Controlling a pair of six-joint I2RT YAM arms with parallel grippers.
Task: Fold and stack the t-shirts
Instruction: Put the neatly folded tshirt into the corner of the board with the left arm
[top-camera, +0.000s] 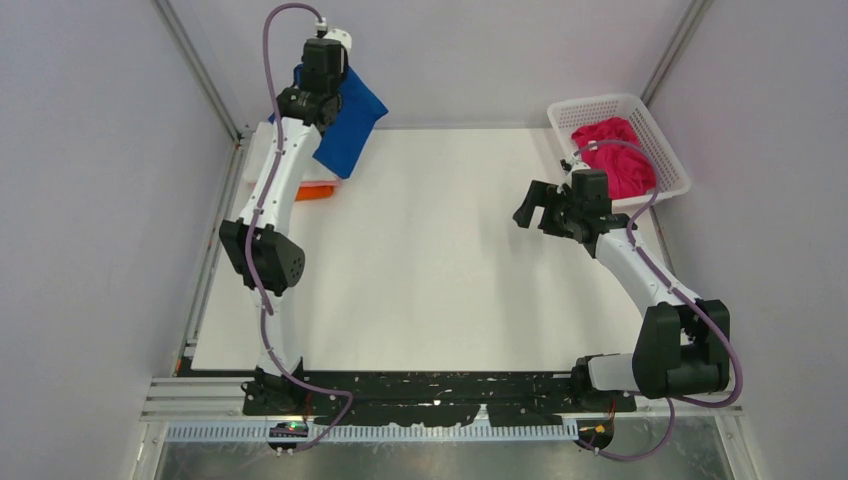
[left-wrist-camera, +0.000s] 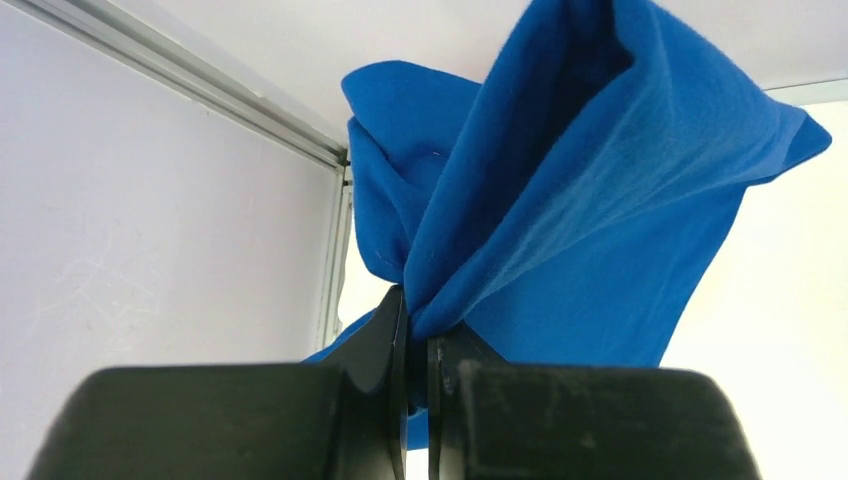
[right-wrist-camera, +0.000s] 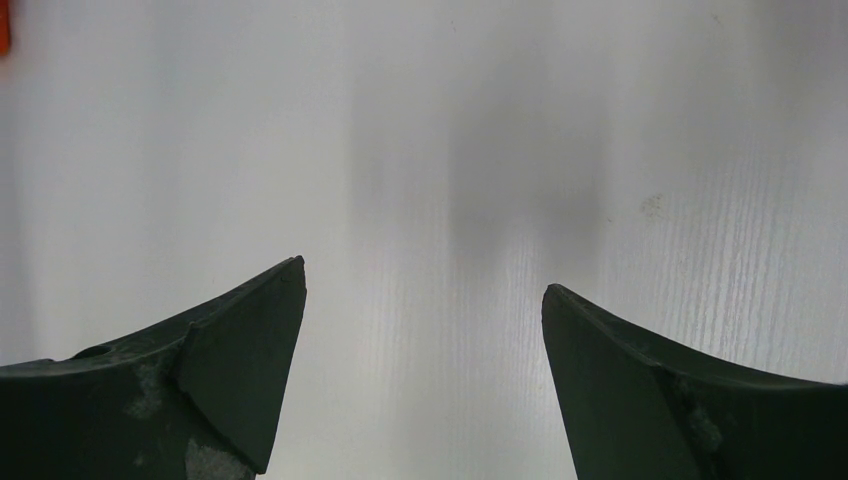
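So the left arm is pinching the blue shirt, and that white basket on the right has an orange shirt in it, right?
Not quite. The white basket holds a magenta shirt, not an orange one; the top external view shows it. The rest holds: the left arm is pinching the blue shirt, jaws shut on it.

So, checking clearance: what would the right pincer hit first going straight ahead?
Likely the bare white table; the open right pincer has nothing else ahead, though depth is unclear.
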